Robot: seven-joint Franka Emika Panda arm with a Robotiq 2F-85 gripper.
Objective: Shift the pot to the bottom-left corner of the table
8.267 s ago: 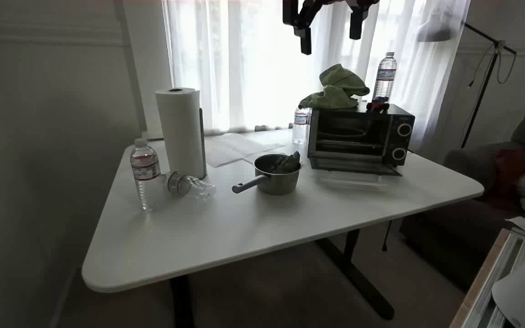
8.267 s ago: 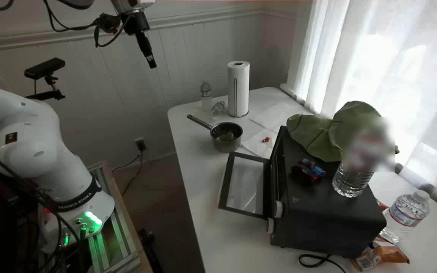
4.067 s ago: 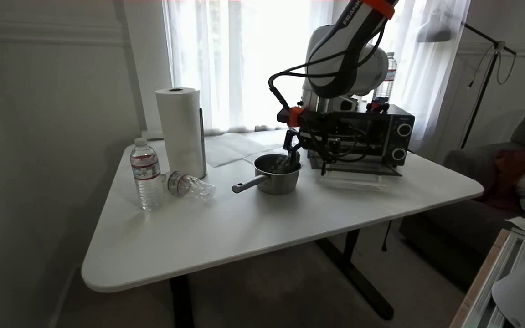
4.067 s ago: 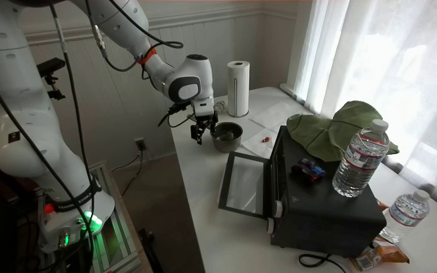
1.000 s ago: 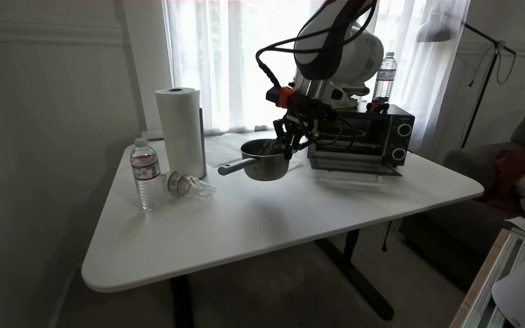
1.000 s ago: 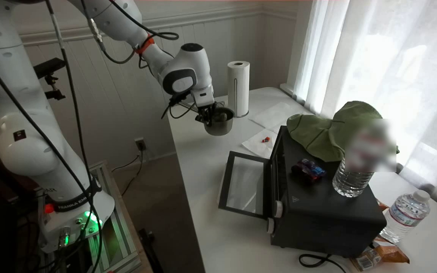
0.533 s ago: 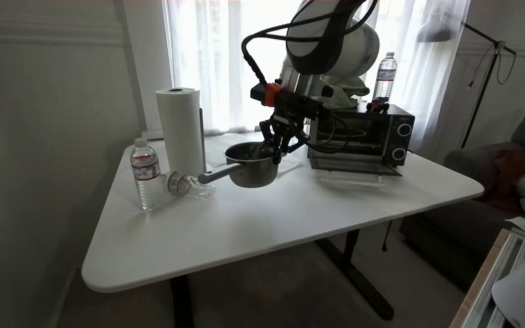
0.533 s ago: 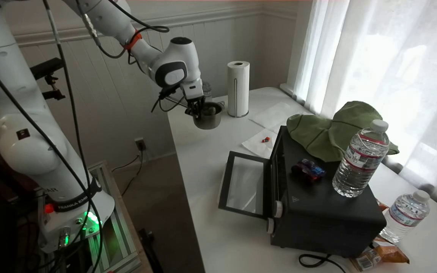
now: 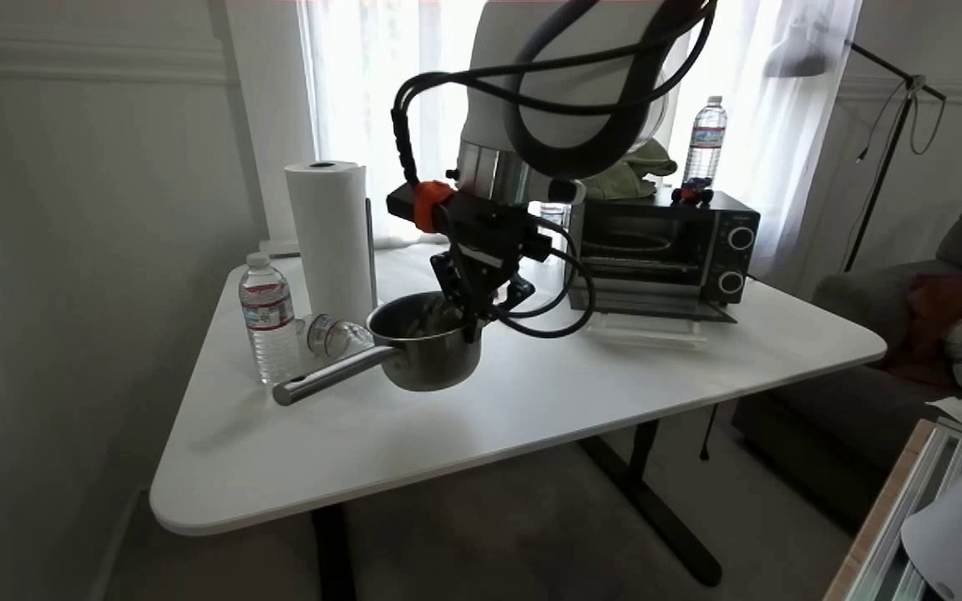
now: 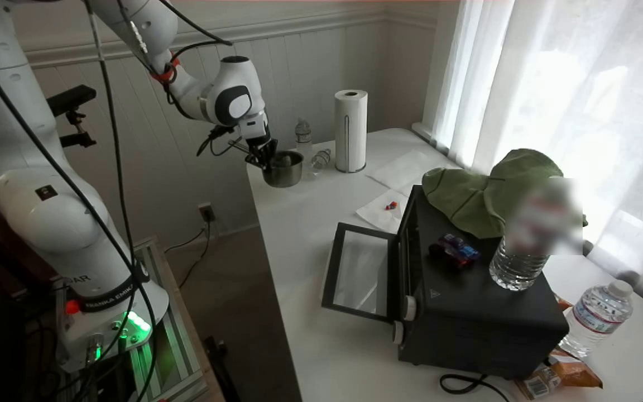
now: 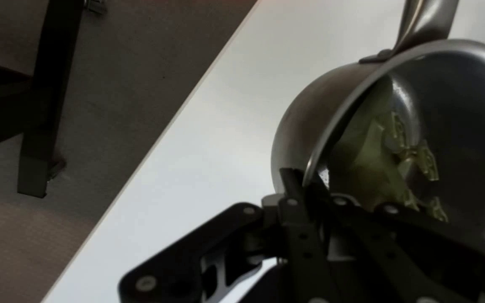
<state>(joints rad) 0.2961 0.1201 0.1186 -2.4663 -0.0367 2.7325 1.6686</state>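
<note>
Panelled wall (image 9: 88,250) far left, curtained window (image 9: 381,125) behind, white table (image 9: 297,463) in front. Left to right in an exterior view: upright water bottle (image 9: 270,321), lying bottle (image 9: 333,336), paper towel roll (image 9: 329,238) behind them, pot (image 9: 435,365), gripper (image 9: 472,325), toaster oven (image 9: 660,250) with door down.

Gripper is clamped on the pot's rim: wrist view shows one finger (image 11: 293,191) outside the pot wall, one inside. Pot looks lifted, its shadow apart below it, roughly level, over the front-left part of the top. Something greenish (image 11: 377,168) inside; can't tell what.

Key relation: in that exterior view pot is directly left of gripper, handle (image 9: 335,376) on past it. Long axis = handle, pointing left and toward the camera, roughly at the near-left corner (image 9: 184,505), which I take as the target. One arm only, so no choice of side. My read: carry step, likely past halfway; what's left is a short shift along the handle line, then down.

Edges: near edge is close in front of the pot; wrist view has floor (image 11: 162,63) beyond it. Handle tip looks near the upright bottle's base, gap hard to judge. Room is front-left, between bottles and edge. Risk: handle overhanging at set-down, or pot swivelling in the rim pinch.
</note>
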